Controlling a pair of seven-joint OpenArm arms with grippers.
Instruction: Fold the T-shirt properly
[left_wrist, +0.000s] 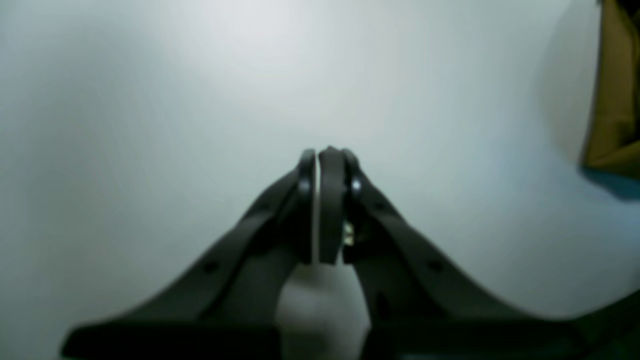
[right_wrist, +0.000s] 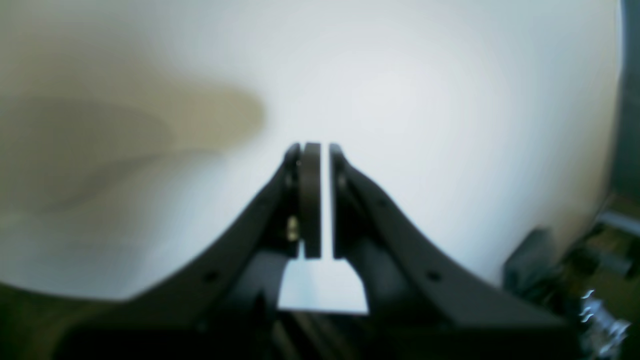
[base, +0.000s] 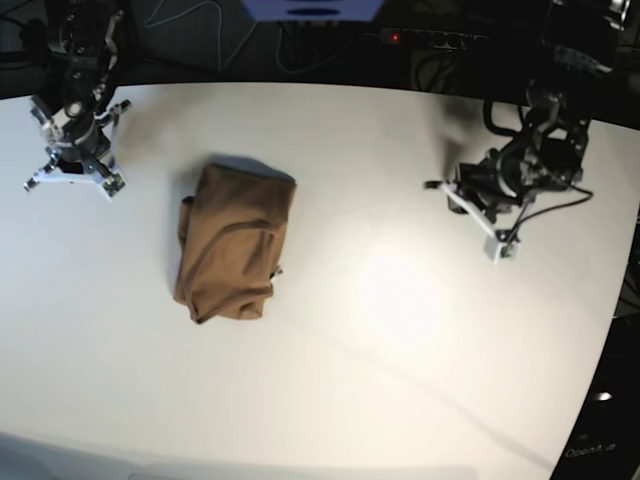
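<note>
The T-shirt (base: 235, 242) lies as a compact tan-brown bundle, folded over itself with rumpled edges, on the white table (base: 400, 350) left of centre. Only its edge (left_wrist: 616, 100) shows at the far right of the left wrist view. My left gripper (left_wrist: 322, 152) is shut with nothing in it and hangs over bare table, well to the right of the cloth on the left arm (base: 510, 170). My right gripper (right_wrist: 320, 147) is shut to a thin slit and holds nothing. Its right arm (base: 72, 140) stands at the table's far left, apart from the shirt.
Cables and a power strip (base: 395, 37) with a red light run along the dark back edge. The table's curved right edge (base: 610, 330) drops to dark floor. Dark hardware (right_wrist: 575, 270) sits beyond the table rim in the right wrist view.
</note>
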